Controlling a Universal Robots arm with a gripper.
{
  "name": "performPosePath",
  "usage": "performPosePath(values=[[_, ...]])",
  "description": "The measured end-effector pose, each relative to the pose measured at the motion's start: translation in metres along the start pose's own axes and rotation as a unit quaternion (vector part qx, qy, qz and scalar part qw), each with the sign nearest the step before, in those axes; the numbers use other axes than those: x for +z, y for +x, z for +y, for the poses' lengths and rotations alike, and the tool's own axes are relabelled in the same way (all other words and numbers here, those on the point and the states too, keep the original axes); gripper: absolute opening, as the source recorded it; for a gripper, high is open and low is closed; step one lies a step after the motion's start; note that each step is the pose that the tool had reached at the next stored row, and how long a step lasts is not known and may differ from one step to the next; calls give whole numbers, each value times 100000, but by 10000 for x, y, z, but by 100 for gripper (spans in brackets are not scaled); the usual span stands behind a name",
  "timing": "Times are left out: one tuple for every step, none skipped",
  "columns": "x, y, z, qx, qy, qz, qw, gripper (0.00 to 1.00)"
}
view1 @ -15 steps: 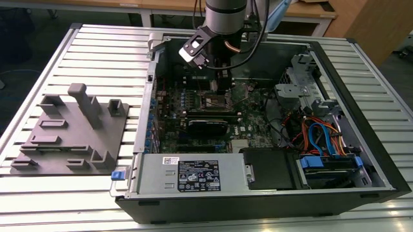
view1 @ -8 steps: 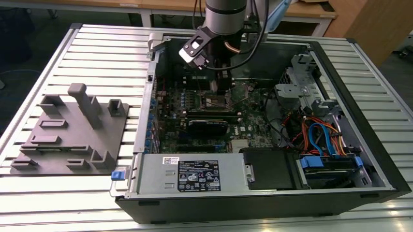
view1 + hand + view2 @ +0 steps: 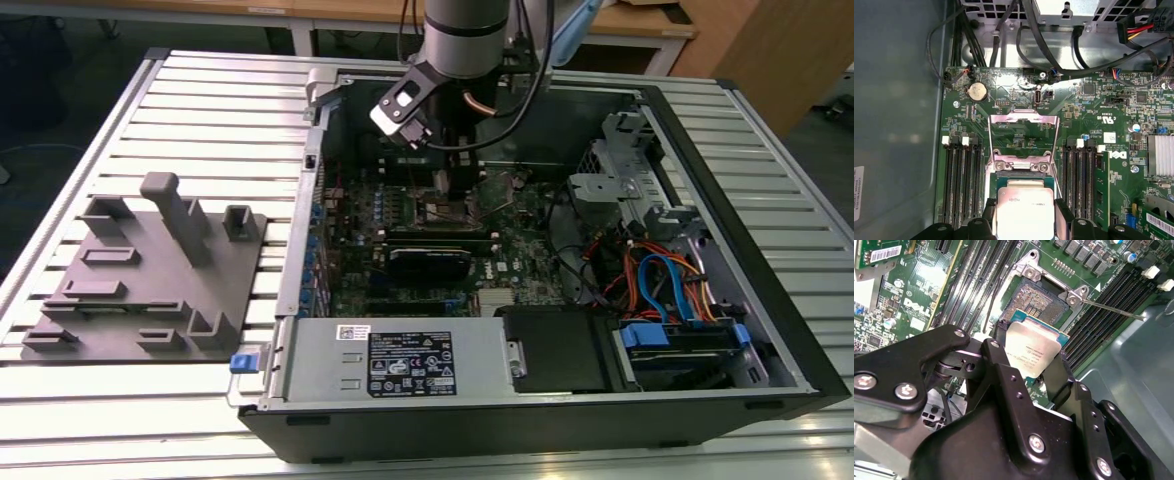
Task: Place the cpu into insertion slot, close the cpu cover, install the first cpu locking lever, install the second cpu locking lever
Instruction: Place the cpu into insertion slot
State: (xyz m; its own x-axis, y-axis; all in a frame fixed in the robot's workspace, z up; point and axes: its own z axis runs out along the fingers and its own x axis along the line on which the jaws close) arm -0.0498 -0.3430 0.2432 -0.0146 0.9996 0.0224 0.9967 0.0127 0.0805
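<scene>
My gripper (image 3: pixel 1030 356) is shut on the cpu (image 3: pixel 1032 351), a flat square chip with a pale silver top, one black finger on each of two opposite edges. The chip hangs tilted just above the insertion slot (image 3: pixel 1038 299), whose dark pin field and silver rim lie open beneath it. In the first wrist view the cpu (image 3: pixel 1024 204) sits between the fingers (image 3: pixel 1063 214), and the cpu cover (image 3: pixel 1024 119) stands swung open beyond the slot (image 3: pixel 1023 176). A thin locking lever (image 3: pixel 1116 311) sticks out beside the socket. In the exterior view the gripper (image 3: pixel 447 172) is low inside the computer case, over the socket (image 3: pixel 447 208).
Long black memory slots (image 3: pixel 959 180) flank the socket on both sides. The open tower case (image 3: pixel 747 250) holds a power supply (image 3: pixel 400 362), drive cages and orange and blue cables (image 3: pixel 661 275). A grey fixture (image 3: pixel 147 270) sits on the slatted table at the exterior view's left.
</scene>
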Motion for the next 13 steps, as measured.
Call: performPosePath(values=[[3,0,0,0,-1,3,100000,54],[4,0,0,2,0,0,100000,54],[4,0,0,0,1,0,100000,54],[6,0,0,2,-3,5,100000,54],[8,0,-1,1,-5,9,100000,54],[23,0,-2,1,0,2,100000,54],[33,-1,-3,-1,0,1,100000,54],[34,-1,-3,-2,0,1,100000,54],[35,-1,-3,1,-2,4,100000,54],[36,-1,-3,0,0,1,100000,54],[37,-1,-3,2,-1,4,100000,54],[41,-1,-3,0,0,-1,100000,54],[44,-1,-4,0,0,1,100000,54]])
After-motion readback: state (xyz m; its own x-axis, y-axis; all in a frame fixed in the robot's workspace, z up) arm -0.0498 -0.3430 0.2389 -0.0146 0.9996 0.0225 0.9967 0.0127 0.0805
